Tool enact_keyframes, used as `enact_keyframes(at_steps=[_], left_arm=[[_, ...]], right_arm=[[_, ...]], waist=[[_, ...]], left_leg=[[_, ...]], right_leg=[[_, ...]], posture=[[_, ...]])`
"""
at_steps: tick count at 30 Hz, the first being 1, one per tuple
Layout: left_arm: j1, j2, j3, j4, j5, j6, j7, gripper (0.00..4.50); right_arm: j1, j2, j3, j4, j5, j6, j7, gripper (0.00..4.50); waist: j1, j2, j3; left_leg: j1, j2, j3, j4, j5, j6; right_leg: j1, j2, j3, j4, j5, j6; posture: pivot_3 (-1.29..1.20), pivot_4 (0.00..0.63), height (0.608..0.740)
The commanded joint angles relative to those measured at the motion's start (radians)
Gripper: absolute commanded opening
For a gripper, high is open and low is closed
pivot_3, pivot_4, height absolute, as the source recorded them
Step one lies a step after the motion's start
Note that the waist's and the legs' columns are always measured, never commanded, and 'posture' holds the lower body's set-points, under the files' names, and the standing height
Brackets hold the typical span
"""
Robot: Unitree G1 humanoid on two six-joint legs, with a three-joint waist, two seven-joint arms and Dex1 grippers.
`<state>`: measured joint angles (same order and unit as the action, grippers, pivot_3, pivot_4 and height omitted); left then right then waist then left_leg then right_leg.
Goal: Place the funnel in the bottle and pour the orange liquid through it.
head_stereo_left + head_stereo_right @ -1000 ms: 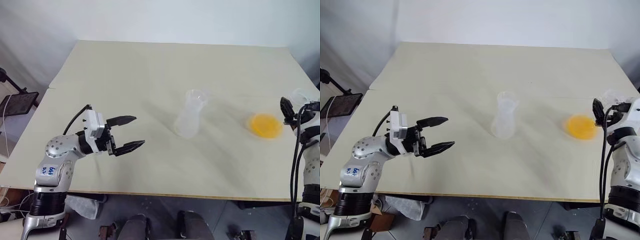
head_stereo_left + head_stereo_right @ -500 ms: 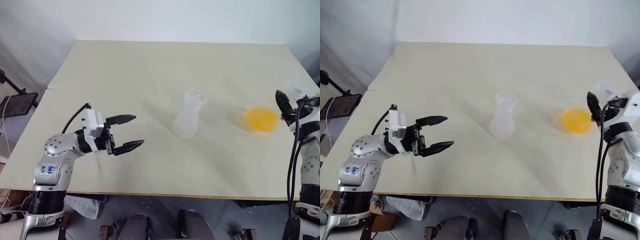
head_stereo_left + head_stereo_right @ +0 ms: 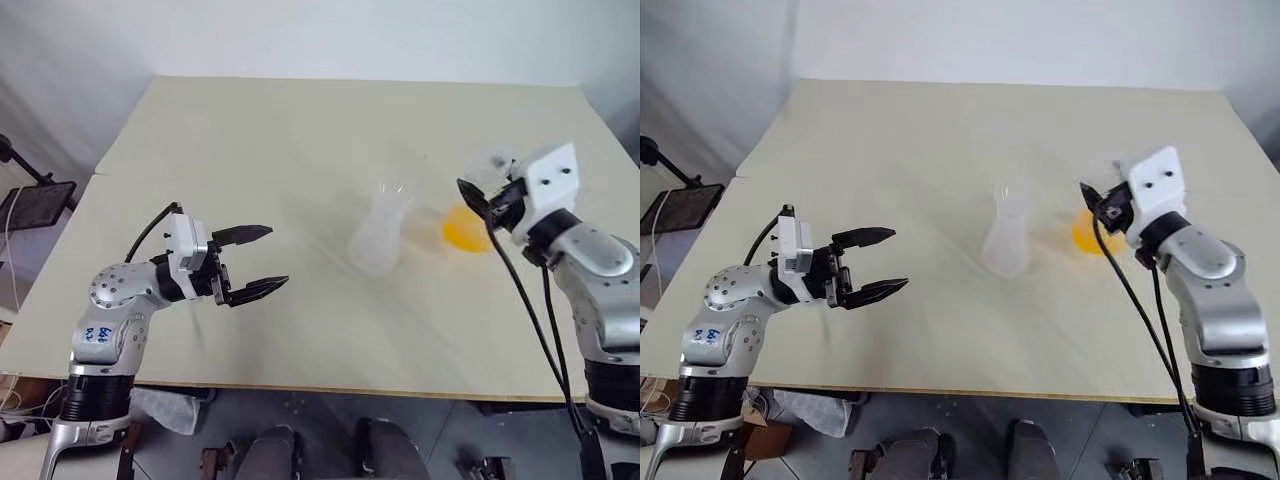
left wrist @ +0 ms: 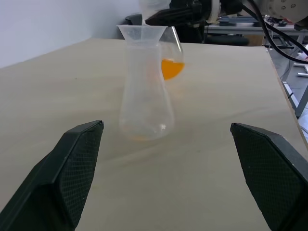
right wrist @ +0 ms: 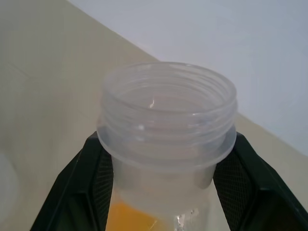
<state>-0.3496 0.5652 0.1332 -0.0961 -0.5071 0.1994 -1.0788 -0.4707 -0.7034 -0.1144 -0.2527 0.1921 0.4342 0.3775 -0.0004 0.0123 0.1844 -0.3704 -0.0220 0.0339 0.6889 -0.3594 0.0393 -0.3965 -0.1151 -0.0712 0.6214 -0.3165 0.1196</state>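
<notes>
My left gripper (image 3: 262,262) shows black fingers with a fine mesh pattern on the pads (image 4: 79,168), fixed to a white wrist block; the table (image 3: 250,150) is pale cream, plain, no pattern; the bottle (image 3: 378,240) is milky and translucent, with the funnel (image 4: 142,32) in its neck clear and colourless; my right gripper (image 5: 159,192) is black too, clamped on a clear flask (image 5: 166,130) with a ribbed neck; the orange liquid (image 3: 462,230) inside glows bright yellow-orange.
</notes>
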Motion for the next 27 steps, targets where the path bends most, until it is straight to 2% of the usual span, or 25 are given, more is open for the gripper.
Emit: enact_keyframes(at_steps=[1, 17, 22, 27], left_arm=[[-0.015, -0.004, -0.005, 0.002, -0.003, -0.025, -0.003, 4.50], [-0.036, -0.046, -0.021, 0.013, -0.013, -0.035, 0.032, 4.50], [-0.043, -0.060, -0.031, 0.013, -0.011, -0.034, 0.040, 4.50], [-0.048, -0.067, -0.036, 0.014, -0.010, -0.033, 0.045, 4.50]], right_arm=[[-0.033, -0.032, 0.011, -0.035, -0.119, -0.066, -0.040, 2.43], [-0.078, -0.052, 0.118, 0.014, -0.408, -0.289, -0.027, 2.43], [-0.095, -0.066, 0.175, 0.034, -0.574, -0.357, -0.070, 2.43], [-0.111, -0.047, 0.192, 0.048, -0.647, -0.404, -0.084, 2.43]], waist=[[0.000, 0.000, 0.000], [-0.002, 0.000, 0.000], [-0.003, 0.000, 0.000], [-0.003, 0.000, 0.000]], left_leg=[[0.000, 0.000, 0.000, 0.000, 0.000, 0.000], [-0.001, 0.000, 0.001, 0.002, 0.000, 0.000], [0.000, 0.000, 0.001, 0.002, 0.000, 0.000], [0.000, 0.000, 0.001, 0.002, 0.000, 0.000]], right_leg=[[0.000, 0.000, -0.002, 0.000, 0.000, 0.000], [0.000, 0.001, -0.007, 0.001, 0.000, 0.000], [0.000, 0.001, -0.007, 0.001, 0.000, 0.000], [0.000, 0.002, -0.007, 0.001, 0.000, 0.000]], posture=[[0.00, 0.150, 0.740], [0.00, 0.150, 0.740], [0.00, 0.150, 0.740], [0.00, 0.150, 0.740]])
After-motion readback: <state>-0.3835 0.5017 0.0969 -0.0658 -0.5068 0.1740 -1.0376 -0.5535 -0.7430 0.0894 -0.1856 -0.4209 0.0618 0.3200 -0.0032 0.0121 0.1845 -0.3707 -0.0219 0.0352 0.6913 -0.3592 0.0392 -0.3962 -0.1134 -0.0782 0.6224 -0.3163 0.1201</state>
